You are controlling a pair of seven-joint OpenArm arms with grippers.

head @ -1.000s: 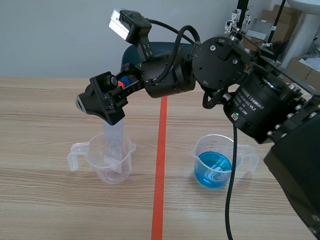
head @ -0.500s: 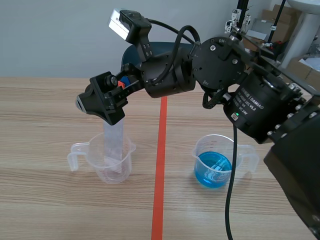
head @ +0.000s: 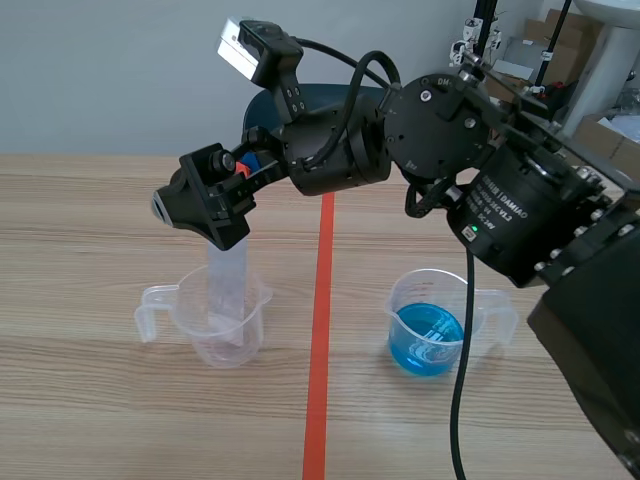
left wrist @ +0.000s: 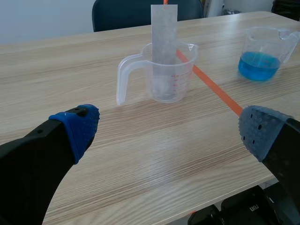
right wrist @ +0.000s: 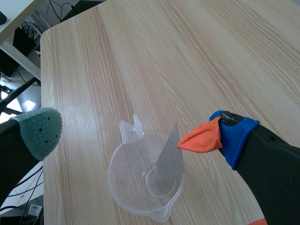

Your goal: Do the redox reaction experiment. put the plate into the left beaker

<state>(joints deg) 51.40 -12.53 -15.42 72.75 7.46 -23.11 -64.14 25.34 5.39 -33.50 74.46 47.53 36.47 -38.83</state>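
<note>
Tally. Two beakers: one clear beaker (head: 197,335), one beaker of blue liquid (head: 428,335). One plate (head: 228,285). One chair (left wrist: 126,11). Two tables (head: 90,220).

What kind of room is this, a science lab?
Probably a robotics lab doing a chemistry test: a black robot arm, a plastic beaker holding a plate, a beaker of blue liquid, cardboard boxes behind.

Robotics test lab. Evidence: wood-grain counter (head: 100,220) marked with orange tape line (head: 320,330); clear beaker (head: 195,320) and beaker of blue liquid (head: 428,335); cardboard boxes (head: 555,30), office chair (left wrist: 136,11) and loose cables (right wrist: 58,7) beyond.
</note>
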